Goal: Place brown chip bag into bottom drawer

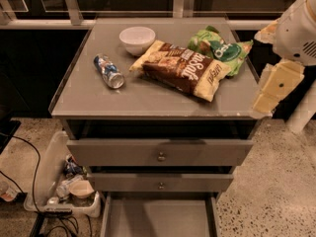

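Observation:
The brown chip bag [181, 68] lies flat on the top of the grey cabinet [98, 100], right of centre, dark brown with cream-yellow ends and white lettering. The bottom drawer [158, 218] is pulled out at the foot of the cabinet, and its flat grey floor is bare. My gripper [270, 93] hangs off the cabinet's right edge, to the right of the bag and apart from it, holding nothing that I can see.
A smaller green bag [219, 48] lies partly under the brown bag's far right end. A white bowl [137, 38] and a lying can [108, 71] are on the left. Two upper drawers with knobs [161, 156] sit slightly open. A bin of clutter [66, 186] stands on the floor at left.

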Action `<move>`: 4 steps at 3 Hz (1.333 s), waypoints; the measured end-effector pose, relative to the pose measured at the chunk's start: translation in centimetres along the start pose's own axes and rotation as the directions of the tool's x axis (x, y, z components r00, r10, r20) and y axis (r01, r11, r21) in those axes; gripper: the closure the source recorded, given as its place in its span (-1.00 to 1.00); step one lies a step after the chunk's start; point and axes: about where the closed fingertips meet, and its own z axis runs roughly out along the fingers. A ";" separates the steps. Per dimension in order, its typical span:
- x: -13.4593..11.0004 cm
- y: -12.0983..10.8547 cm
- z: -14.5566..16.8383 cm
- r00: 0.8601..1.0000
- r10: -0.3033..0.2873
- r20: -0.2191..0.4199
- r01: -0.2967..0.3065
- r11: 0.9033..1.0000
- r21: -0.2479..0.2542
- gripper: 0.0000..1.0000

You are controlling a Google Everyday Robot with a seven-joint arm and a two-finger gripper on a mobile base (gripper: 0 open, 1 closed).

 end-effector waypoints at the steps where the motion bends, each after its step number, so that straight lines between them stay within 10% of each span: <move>1: -0.6 -1.5 0.7 0.990 0.016 0.137 -0.019 1.000 0.024 -1.00; 2: -2.2 -2.7 1.5 0.963 0.031 0.267 -0.037 0.999 0.020 -1.00; 4: -3.2 -2.7 2.8 0.963 0.023 0.269 -0.023 1.000 0.000 -1.00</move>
